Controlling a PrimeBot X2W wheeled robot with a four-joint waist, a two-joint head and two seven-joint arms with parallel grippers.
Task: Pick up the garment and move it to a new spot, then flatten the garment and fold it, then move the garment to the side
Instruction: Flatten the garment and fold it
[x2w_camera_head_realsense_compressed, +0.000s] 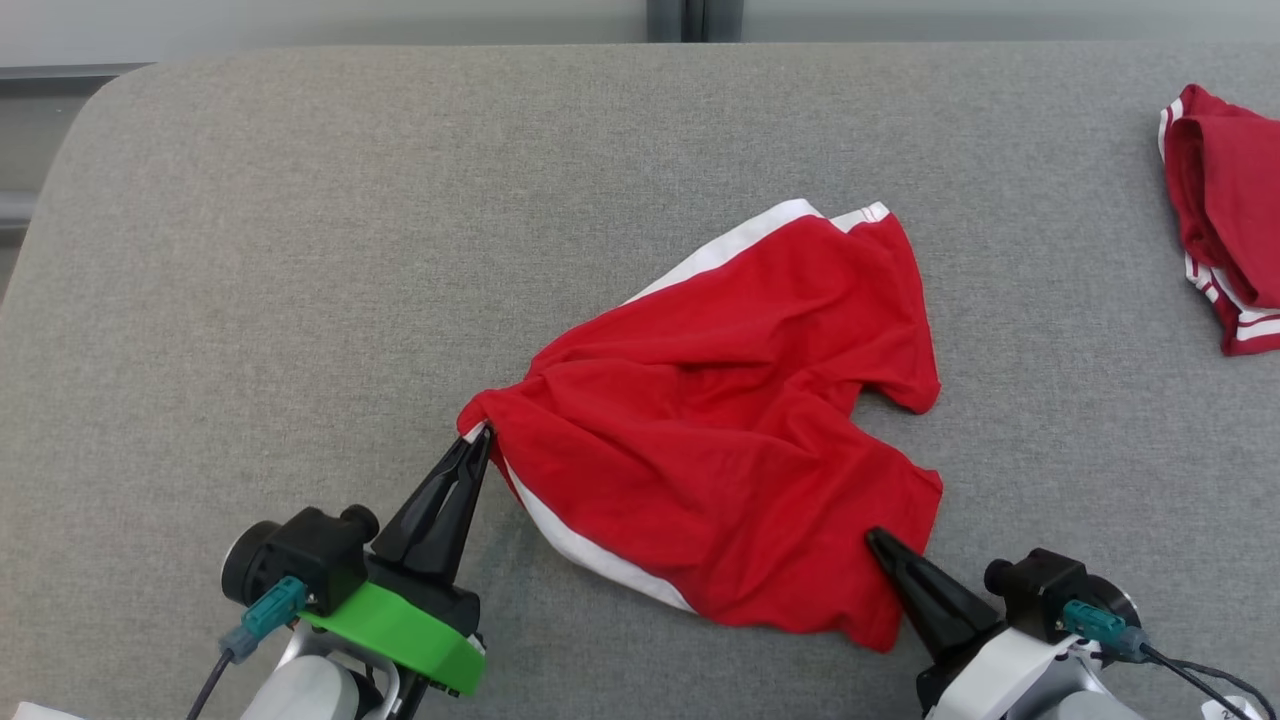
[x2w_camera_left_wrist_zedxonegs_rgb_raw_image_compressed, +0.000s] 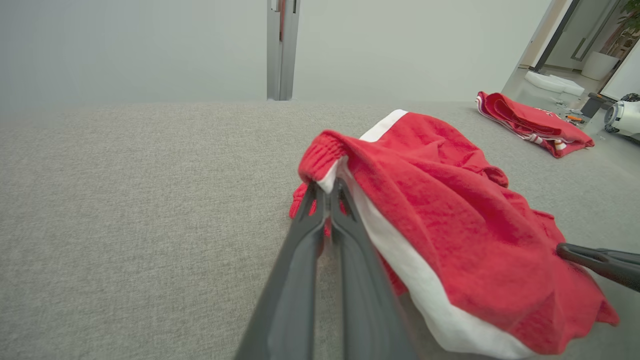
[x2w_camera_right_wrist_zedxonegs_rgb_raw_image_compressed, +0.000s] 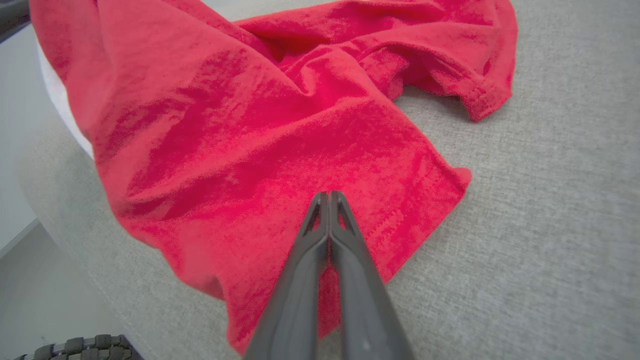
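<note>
Two long, tapering black fingers (x2w_camera_head_realsense_compressed: 435, 510) are seen on the left gripper (x2w_camera_head_realsense_compressed: 478, 440), mounted on a bright green plate (x2w_camera_head_realsense_compressed: 400, 630); those of the right gripper (x2w_camera_head_realsense_compressed: 875, 538) are set in a white housing (x2w_camera_head_realsense_compressed: 1000, 665). Beside each, black camera blocks (x2w_camera_head_realsense_compressed: 300, 560) with teal plugs (x2w_camera_head_realsense_compressed: 272, 604) and dark cables (x2w_camera_head_realsense_compressed: 1195, 677) are fitted.

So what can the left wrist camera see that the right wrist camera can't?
Left wrist, not right wrist: a second red garment lying far off, and a metal post on the wall.
Right wrist, not left wrist: a black ribbed thing down past the edge of the grey surface.
Both: the red shorts, the grey surface, and the right gripper, shut with its tips on the shorts.
</note>
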